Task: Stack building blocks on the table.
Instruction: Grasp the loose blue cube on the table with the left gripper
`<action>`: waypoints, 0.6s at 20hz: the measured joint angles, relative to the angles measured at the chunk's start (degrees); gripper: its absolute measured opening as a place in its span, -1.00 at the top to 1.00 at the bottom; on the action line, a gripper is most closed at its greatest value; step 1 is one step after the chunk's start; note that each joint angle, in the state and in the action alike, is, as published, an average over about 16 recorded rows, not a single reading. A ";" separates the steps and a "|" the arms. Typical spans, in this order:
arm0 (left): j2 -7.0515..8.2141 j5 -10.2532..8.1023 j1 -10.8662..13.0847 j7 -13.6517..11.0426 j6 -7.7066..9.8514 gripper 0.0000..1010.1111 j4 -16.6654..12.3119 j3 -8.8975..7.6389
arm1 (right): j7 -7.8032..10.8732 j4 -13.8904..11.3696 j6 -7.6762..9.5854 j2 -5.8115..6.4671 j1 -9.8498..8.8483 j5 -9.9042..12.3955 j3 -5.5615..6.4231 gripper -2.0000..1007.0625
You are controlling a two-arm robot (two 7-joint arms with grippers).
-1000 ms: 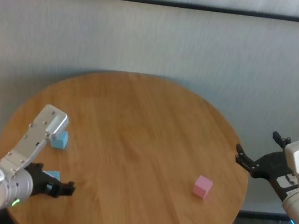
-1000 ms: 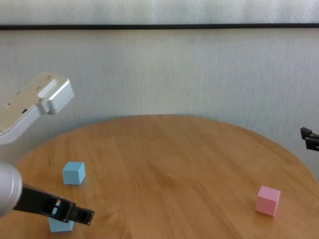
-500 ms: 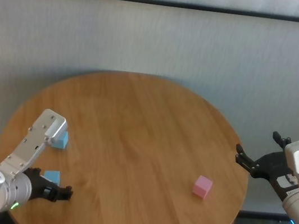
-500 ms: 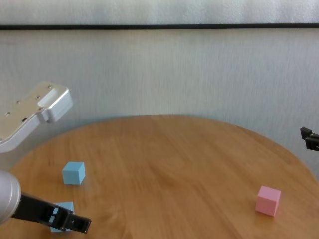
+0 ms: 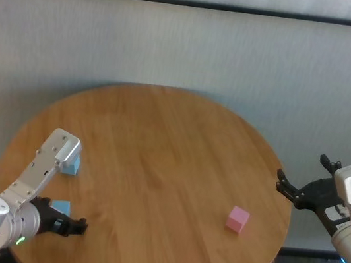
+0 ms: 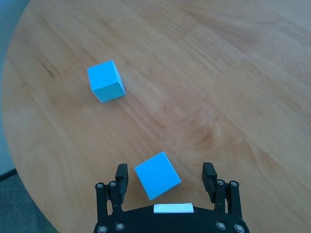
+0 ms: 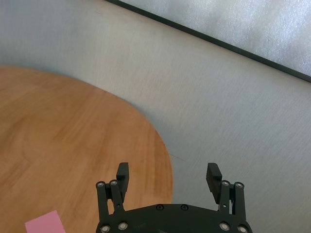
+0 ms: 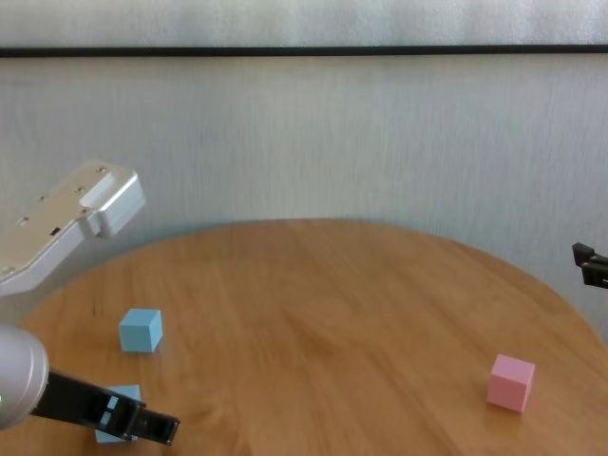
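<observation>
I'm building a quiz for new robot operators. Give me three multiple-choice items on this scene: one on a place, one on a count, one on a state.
1. Where is the small matte pink cube?
A. On the round wood-grain table's right side
B. Between the left gripper's fingers
C. On a blue cube

2. How many light blue cubes are on the table?
A. One
B. Two
C. Three

3. How is the left gripper?
A. Shut on a cube
B. Open, straddling the nearer light blue cube
C. Off the table

Answers: 1 A, it sits alone near the right gripper; 2 B, the nearer one and the farther light blue cube; 3 B, gaps show beside the cube.
</observation>
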 joint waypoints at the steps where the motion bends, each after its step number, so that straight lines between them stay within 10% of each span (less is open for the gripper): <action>1: -0.08 0.12 -0.03 -0.06 -0.02 -0.98 0.09 -0.03 | 0.00 0.00 0.00 0.00 0.00 0.00 0.00 -1.00; 12: -0.41 1.22 -0.36 -1.42 -0.67 -0.98 0.69 -0.25 | 0.00 0.00 0.00 0.00 0.00 0.00 0.00 -0.99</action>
